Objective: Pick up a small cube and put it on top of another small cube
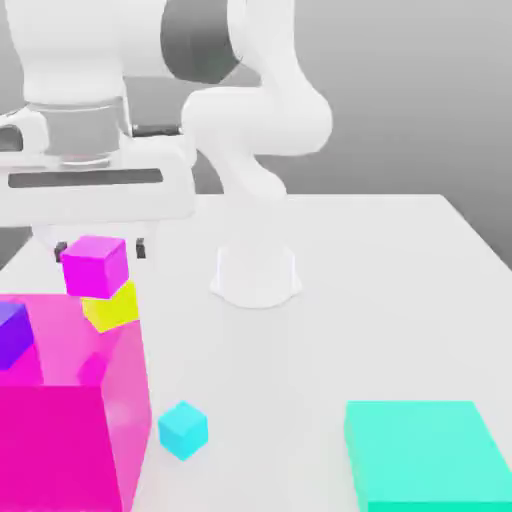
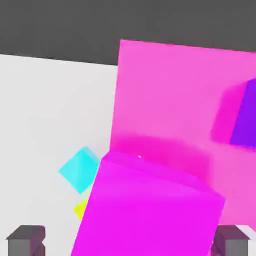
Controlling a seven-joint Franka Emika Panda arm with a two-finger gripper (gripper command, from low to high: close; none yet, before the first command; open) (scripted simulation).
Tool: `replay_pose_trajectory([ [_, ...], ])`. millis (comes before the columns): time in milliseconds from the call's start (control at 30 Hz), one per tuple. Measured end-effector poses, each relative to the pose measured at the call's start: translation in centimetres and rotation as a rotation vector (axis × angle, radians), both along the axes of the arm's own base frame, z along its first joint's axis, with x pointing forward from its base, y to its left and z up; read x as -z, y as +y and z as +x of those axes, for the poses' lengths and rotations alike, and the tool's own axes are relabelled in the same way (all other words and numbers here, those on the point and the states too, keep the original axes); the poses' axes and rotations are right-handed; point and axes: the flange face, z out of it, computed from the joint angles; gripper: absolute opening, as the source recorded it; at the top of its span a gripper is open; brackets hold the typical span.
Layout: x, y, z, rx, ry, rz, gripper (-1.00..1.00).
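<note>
Magenta cube (image 1: 95,265) under open gripper (image 1: 98,249)

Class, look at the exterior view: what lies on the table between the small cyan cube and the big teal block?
Nothing: in the exterior view the white table is bare between the small cyan cube and the teal block.

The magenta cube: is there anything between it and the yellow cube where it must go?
Nothing visible. The small magenta cube already sits directly on the yellow cube, slightly offset, with the gripper fingers on either side of it.
</note>
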Motion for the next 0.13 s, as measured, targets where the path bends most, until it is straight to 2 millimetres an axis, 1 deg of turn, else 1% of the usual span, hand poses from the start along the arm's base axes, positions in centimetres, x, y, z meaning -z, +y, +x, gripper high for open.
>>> replay_pose_trajectory([
  [33,0.6,0.0,-0.1,0.000,0.001,-0.003,1.00],
  [67,0.1,-0.1,0.0,0.000,0.001,-0.004,1.00],
  [133,-2.2,-0.1,0.1,-0.001,0.000,-0.005,1.00],
])
